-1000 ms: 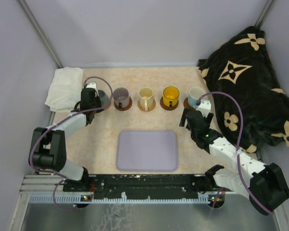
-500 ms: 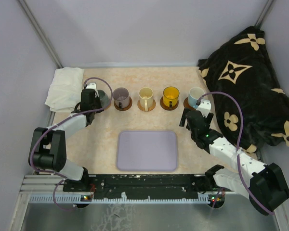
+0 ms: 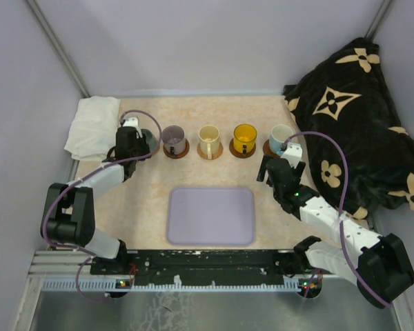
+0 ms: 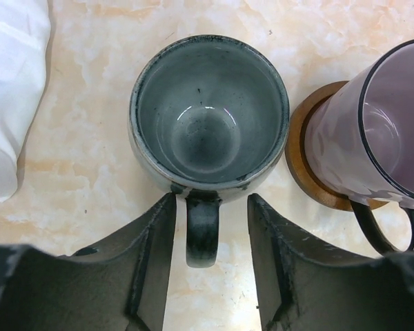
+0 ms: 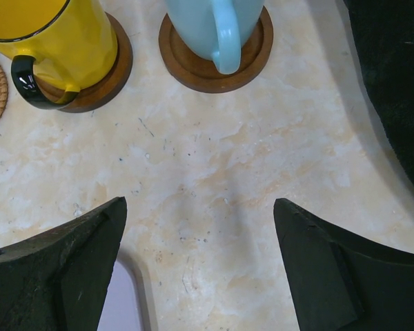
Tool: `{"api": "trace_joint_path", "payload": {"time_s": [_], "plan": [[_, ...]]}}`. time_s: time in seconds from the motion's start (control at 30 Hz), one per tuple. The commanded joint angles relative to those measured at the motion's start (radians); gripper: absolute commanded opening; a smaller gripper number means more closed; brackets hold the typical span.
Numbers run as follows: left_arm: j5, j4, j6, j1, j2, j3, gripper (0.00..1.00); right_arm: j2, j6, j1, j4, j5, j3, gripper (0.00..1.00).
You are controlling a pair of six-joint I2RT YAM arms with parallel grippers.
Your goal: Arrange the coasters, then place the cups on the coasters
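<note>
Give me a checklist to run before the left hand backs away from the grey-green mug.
1. Left hand clear of the handle of the grey-green glazed mug: ok, a gap shows on each side.
2. That mug upright: ok.
3. Coaster under it: ok, a brown rim shows beside its base.
4. Translucent purple mug seated on its round brown wooden coaster: ok.
5. Right hand open, empty, short of the pale blue mug: ok.
</note>
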Motion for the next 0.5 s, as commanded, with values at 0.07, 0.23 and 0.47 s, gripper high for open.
{"api": "trace_joint_path", "payload": {"time_s": [0.07, 0.23, 0.47], "plan": [[0.008, 0.039, -0.013, -0.008, -0.026, 0.013, 0.55, -0.003, -0.006, -0.005, 0.032, 0.003, 0.032, 0.88], [-0.017, 0.025, -0.021, -0.009, -0.061, 0.009, 0.64, -0.008, -0.005, -0.005, 0.029, 0.002, 0.031, 0.88], [-0.054, -0.019, -0.030, -0.009, -0.167, 0.007, 0.73, -0.017, -0.005, -0.005, 0.023, 0.004, 0.032, 0.88]]}}
